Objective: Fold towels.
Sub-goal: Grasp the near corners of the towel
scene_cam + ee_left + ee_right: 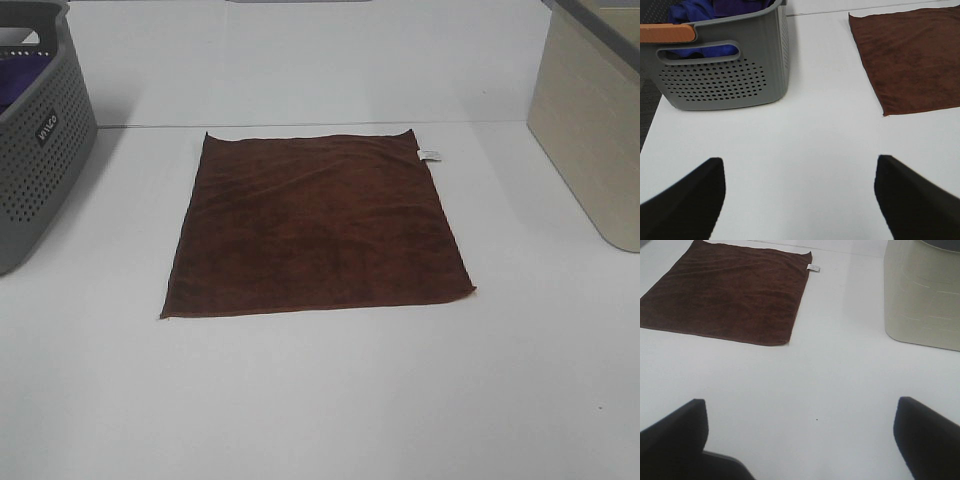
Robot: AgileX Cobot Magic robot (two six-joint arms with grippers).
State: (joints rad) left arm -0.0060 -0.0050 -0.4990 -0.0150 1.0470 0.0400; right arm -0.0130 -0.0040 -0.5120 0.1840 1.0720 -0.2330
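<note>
A dark reddish-brown square towel lies flat and unfolded on the white table, with a small white tag at its far right corner. It also shows in the left wrist view and in the right wrist view. Neither gripper shows in the exterior high view. My left gripper is open and empty over bare table, short of the towel's near left corner. My right gripper is open and empty over bare table, short of the towel's near right corner.
A grey perforated laundry basket stands at the left with blue cloth inside and an orange handle. A beige bin stands at the right, also in the right wrist view.
</note>
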